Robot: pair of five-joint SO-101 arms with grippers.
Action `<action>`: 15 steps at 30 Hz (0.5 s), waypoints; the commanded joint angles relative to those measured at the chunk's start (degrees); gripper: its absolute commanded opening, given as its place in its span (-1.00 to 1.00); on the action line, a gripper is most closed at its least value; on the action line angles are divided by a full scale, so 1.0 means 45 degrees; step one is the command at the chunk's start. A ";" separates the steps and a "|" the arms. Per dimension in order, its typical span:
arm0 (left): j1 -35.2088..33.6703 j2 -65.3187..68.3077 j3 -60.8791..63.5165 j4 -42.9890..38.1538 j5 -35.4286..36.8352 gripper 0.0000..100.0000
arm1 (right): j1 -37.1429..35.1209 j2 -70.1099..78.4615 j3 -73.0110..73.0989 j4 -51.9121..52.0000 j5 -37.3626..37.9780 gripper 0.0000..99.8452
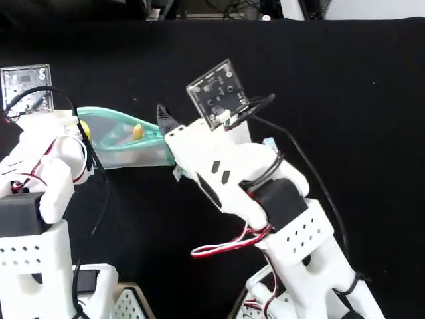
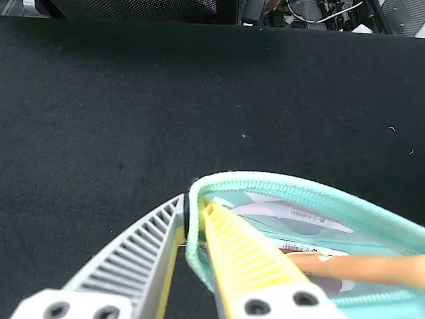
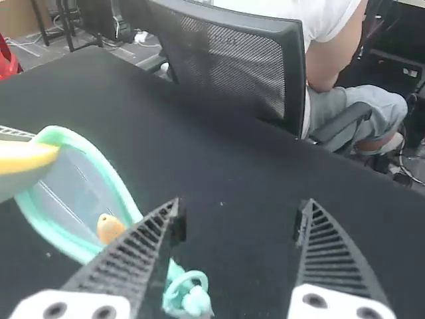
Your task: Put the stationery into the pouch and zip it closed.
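The left gripper (image 2: pixel 192 203) is found clamped on the end rim of the mint pouch (image 2: pixel 299 189), with the yellow finger inside the mouth and the grey finger outside. The right gripper (image 3: pixel 240 206) is noted with its fingers wide apart and nothing between them, near the pouch's other end, where the zip pull (image 3: pixel 186 296) lies. The pouch rests unzipped on the black table (image 2: pixel 133 100). An orange pen (image 2: pixel 372 269) is seen inside it.
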 commanded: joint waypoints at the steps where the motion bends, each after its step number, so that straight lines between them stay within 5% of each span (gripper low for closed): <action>1: 0.0186 0.0586 0.1885 0.0078 -0.0039 -0.94 | 0.0039 -0.0264 -0.0205 -0.0742 -0.0078 -0.46; 15: 0.0186 0.0586 0.1885 0.0078 -0.0039 -0.94 | -0.2208 0.0127 0.0479 -0.0703 -0.0078 -0.46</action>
